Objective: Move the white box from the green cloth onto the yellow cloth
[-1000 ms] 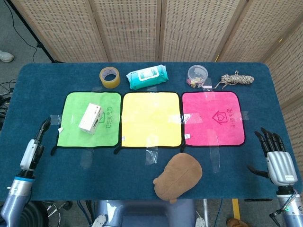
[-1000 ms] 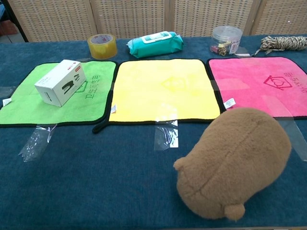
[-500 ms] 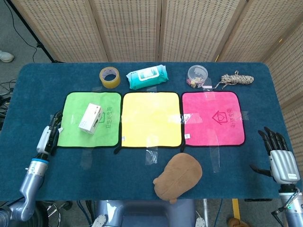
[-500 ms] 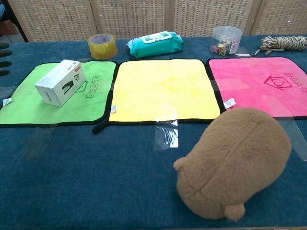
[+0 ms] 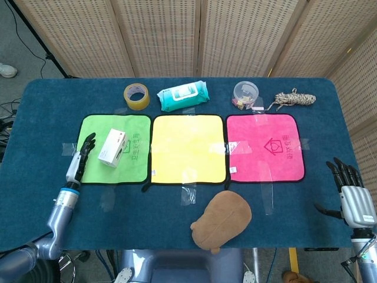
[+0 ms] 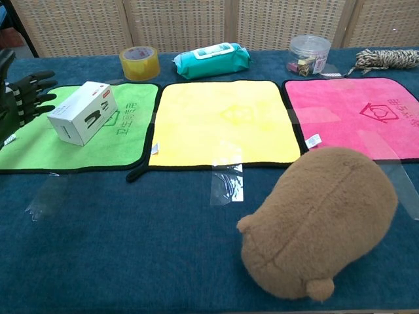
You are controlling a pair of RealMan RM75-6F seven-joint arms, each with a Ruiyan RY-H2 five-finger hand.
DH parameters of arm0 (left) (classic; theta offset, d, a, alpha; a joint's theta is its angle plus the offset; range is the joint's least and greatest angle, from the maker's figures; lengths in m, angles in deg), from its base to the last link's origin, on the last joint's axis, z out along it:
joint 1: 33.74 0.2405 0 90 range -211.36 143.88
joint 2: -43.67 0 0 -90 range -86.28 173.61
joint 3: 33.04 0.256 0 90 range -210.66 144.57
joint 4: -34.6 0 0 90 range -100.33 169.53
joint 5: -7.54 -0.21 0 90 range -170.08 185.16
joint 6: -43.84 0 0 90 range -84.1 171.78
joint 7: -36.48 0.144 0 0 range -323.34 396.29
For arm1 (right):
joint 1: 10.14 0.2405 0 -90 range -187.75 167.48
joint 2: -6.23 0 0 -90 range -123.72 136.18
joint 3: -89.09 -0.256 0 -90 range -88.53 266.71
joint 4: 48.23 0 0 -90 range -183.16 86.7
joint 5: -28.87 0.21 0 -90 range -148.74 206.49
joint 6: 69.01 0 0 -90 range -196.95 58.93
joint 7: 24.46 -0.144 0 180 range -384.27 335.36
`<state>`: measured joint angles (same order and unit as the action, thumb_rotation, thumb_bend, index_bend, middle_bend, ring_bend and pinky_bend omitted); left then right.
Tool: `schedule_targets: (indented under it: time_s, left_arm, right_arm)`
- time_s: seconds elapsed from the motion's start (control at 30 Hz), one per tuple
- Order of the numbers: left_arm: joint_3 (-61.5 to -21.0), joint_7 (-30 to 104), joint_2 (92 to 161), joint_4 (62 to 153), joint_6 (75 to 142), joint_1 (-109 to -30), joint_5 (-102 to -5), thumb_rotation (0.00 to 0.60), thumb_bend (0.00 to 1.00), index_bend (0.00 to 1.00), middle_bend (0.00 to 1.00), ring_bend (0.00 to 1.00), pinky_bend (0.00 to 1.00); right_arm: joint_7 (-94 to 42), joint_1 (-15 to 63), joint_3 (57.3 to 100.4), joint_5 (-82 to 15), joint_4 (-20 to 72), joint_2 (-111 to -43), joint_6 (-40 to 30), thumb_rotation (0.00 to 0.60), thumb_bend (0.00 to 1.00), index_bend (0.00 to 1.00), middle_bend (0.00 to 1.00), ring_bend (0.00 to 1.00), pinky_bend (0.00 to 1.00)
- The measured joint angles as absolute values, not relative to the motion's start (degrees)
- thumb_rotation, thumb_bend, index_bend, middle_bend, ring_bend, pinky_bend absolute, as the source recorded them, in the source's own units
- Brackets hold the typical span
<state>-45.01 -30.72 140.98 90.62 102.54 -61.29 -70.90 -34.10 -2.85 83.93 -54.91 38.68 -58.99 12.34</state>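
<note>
The white box (image 5: 112,147) lies on the green cloth (image 5: 133,164), seen also as a white box (image 6: 83,112) on the green cloth (image 6: 98,148) in the chest view. The yellow cloth (image 5: 188,148) lies bare beside it, to the right (image 6: 226,123). My left hand (image 5: 81,157) hovers over the green cloth's left edge, fingers apart and holding nothing, a short gap left of the box (image 6: 21,97). My right hand (image 5: 352,197) stays open near the table's front right corner, far from the box.
A pink cloth (image 5: 265,147) lies right of the yellow one. A brown plush toy (image 5: 221,218) sits near the front edge. Along the back stand a tape roll (image 5: 136,96), a wipes pack (image 5: 183,95), a clear jar (image 5: 245,93) and a rope bundle (image 5: 293,98).
My left hand has moved down and right from the table's left edge to the green cloth, close to the box. The right hand has drifted slightly right.
</note>
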Motion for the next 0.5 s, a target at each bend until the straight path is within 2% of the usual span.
schedule_targets:
  time_s: [0.5]
  left_arm:
    - [-46.7,-29.5,145.3,91.1,100.0,-65.0,-69.8,0.000,0.00,0.00,0.00,0.00,0.00]
  right_arm:
    - [-36.2,-3.1,83.6,-54.1,38.0,-58.3,12.0,0.600,0.00,0.00,0.00,0.00,0.00]
